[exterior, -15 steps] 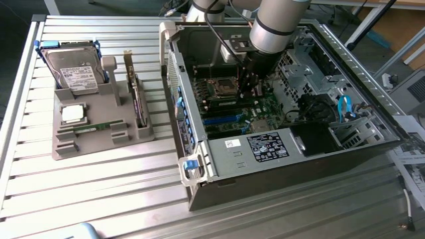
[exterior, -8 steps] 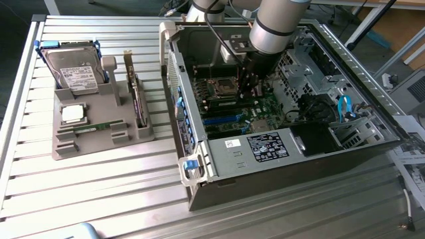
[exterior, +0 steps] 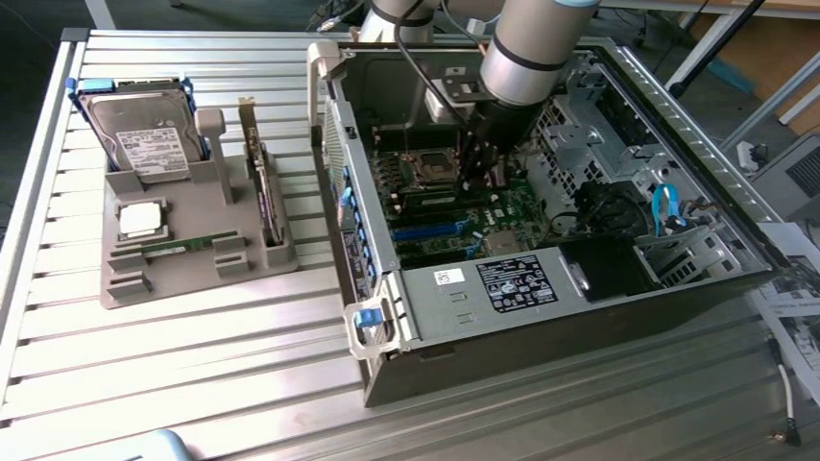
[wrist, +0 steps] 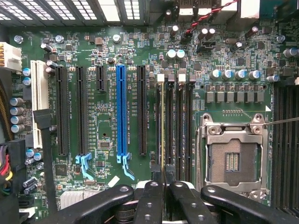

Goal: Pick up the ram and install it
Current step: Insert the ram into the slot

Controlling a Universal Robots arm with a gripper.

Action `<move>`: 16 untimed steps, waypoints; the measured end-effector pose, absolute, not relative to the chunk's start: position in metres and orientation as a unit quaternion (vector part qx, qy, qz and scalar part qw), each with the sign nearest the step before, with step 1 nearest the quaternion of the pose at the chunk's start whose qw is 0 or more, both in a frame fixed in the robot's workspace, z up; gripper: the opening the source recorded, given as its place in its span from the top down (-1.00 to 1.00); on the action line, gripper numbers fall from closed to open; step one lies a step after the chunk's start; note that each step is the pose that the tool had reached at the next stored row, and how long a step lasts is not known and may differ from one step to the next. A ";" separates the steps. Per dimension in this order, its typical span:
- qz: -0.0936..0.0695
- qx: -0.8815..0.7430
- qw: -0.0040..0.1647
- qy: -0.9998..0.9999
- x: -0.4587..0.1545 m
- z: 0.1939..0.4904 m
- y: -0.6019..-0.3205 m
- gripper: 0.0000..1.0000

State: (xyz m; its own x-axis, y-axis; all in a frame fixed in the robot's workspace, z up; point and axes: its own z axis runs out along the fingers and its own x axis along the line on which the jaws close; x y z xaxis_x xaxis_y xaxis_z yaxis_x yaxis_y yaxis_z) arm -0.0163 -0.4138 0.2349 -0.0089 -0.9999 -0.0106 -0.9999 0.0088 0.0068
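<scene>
Ram (wrist: pixel 162 121) is in your tool (wrist: pixel 163 174). The two black fingers (wrist: pixel 154 196) are pinched almost together on the thin stick, which you see edge-on as a pale green line running along the first of the memory slots (wrist: pixel 180 121). That slot bank lies between the long black slot (wrist: pixel 142 112) beside the blue slot (wrist: pixel 121 112) and the open socket (wrist: pixel 232 156). You cannot tell from these frames whether the stick is pressed fully home or only resting in the mouth of the slot. In the exterior view your arm (exterior: pixel 525 58) reaches straight down into the open case (exterior: pixel 436 288), its dark end just above the green board (exterior: pixel 513 206). On the exterior view's left, well apart from the case, a grey holder (exterior: pixel 154 288) sits on the slatted worktop (exterior: pixel 192 375). It carries a second stick (exterior: pixel 187 246) lying flat, with a silver chip (exterior: pixel 141 219) just behind it. A hard drive (exterior: pixel 144 134) is propped at the holder's far end, and a dark card (exterior: pixel 265 192) stands upright on the side nearest the case.
</scene>
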 end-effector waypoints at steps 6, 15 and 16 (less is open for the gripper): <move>0.006 -0.704 0.001 0.710 -0.016 0.233 -0.414 0.76; 0.006 -0.704 0.001 0.710 -0.016 0.233 -0.414 0.76; 0.006 -0.704 0.001 0.710 -0.016 0.233 -0.414 0.76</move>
State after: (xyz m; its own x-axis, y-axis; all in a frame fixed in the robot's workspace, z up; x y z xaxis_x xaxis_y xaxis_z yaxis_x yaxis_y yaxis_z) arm -0.0163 -0.4138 0.2328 -0.0088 -0.9999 -0.0106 -0.9999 0.0088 0.0068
